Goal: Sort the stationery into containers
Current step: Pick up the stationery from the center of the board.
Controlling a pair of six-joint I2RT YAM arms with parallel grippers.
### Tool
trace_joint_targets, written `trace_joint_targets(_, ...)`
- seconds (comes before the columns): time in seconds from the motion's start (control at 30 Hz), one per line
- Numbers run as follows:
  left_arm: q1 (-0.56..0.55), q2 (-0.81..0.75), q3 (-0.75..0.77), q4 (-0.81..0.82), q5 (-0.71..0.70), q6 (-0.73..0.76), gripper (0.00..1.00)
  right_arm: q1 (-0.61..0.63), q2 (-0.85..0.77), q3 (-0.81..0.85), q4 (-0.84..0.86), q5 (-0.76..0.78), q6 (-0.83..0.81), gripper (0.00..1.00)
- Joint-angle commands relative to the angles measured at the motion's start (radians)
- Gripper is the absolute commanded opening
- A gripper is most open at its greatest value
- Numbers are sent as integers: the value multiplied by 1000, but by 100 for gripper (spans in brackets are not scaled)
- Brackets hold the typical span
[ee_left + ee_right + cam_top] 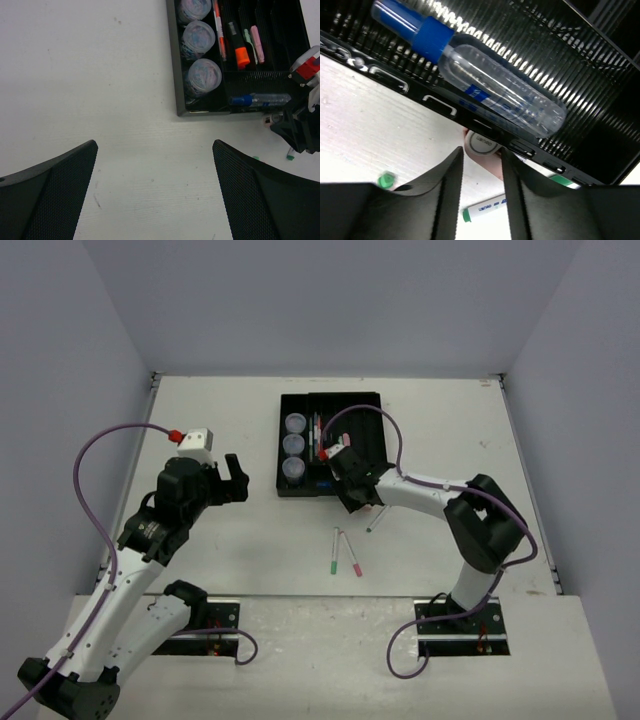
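Observation:
The black tray (366,432) stands at the table's middle back, with three round pots (293,446) in its left slot. Its other slots hold an orange marker (241,53), a pink eraser (257,44), thin pens (217,25) and a clear blue-capped pen (485,85). My right gripper (350,502) sits at the tray's near edge, part open by a pink marker (481,145) whose white end touches the tray's outer wall. My left gripper (235,480) is open and empty over bare table, left of the tray.
Loose on the table in front of the tray lie a green-capped pen (334,551), a pink-tipped pen (351,556) and another green pen (375,521). A green-ended pen (485,209) lies just below my right fingers.

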Motion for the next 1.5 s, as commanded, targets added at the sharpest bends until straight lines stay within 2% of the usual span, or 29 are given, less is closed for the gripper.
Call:
trace_joint_targets(0.0, 2, -4, 4, 27, 13, 34, 100, 41, 43, 41, -28, -18, -6, 36)
trace_joint_targets(0.2, 2, -2, 4, 27, 13, 34, 100, 79, 77, 51, -59, 13, 5, 36)
trace_joint_targets(0.3, 2, -4, 4, 27, 13, 34, 100, 85, 88, 64, -74, 24, 18, 39)
trace_joint_targets(0.43, 2, -5, 3, 27, 12, 34, 100, 95, 61, 70, -63, -45, 13, 45)
trace_joint_targets(0.6, 2, -7, 4, 27, 10, 34, 100, 95, 35, 85, -69, -117, -7, 45)
trace_joint_targets(0.7, 2, -8, 4, 26, 10, 34, 100, 95, 44, 101, -84, -103, -13, 40)
trace_joint_targets(0.77, 2, -11, 4, 27, 10, 34, 100, 95, 61, 122, -91, -71, 8, 25)
trace_joint_targets(0.9, 2, -13, 4, 26, 7, 34, 100, 95, 69, 144, -92, -37, 69, 9)
trace_joint_targets(1.0, 2, -11, 4, 26, 7, 34, 100, 100, 62, 155, -98, -32, 111, 8)
trace_joint_targets(1.2, 2, -11, 4, 26, 8, 34, 100, 110, 66, 178, -169, -29, 146, 13)
trace_joint_targets(1.37, 2, -13, 4, 26, 7, 34, 100, 129, 104, 158, -223, 1, 164, 29)
trace_joint_targets(1.47, 2, -11, 4, 26, 7, 34, 100, 141, 106, 133, -217, 4, 172, 32)
